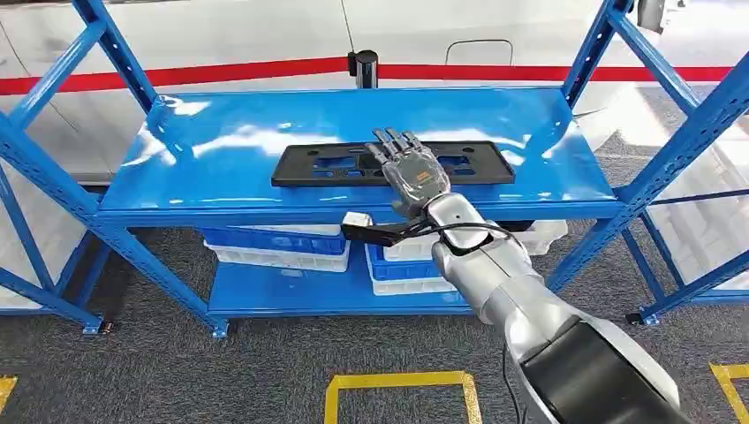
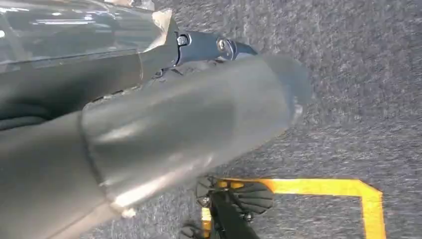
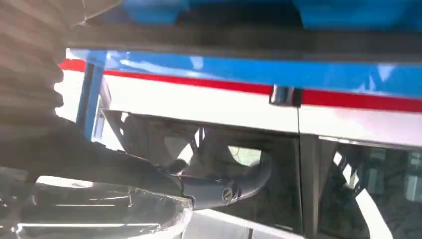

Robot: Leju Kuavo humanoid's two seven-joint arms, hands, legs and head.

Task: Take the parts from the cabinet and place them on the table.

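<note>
Blue shelf (image 1: 221,159), no legible writing: a flat black part (image 1: 318,165) with cut-outs lies on top. Right hand (image 1: 413,170) hovers above it, fingers extended, grasping nothing.

A long flat part (image 1: 393,164) lies lengthwise across the middle of the rack's upper shelf (image 1: 203,159), nearer its front edge than its back. The right robot hand (image 1: 412,171) reaches in from the front and hovers above the part, just right of its middle, fingers pointing toward the back of the shelf. Below, on the lower shelf (image 1: 291,296), crates (image 1: 283,247) sit side by side, and behind the rack a post (image 1: 363,67) stands at a barrier tape (image 1: 177,75) running left to right.
</note>
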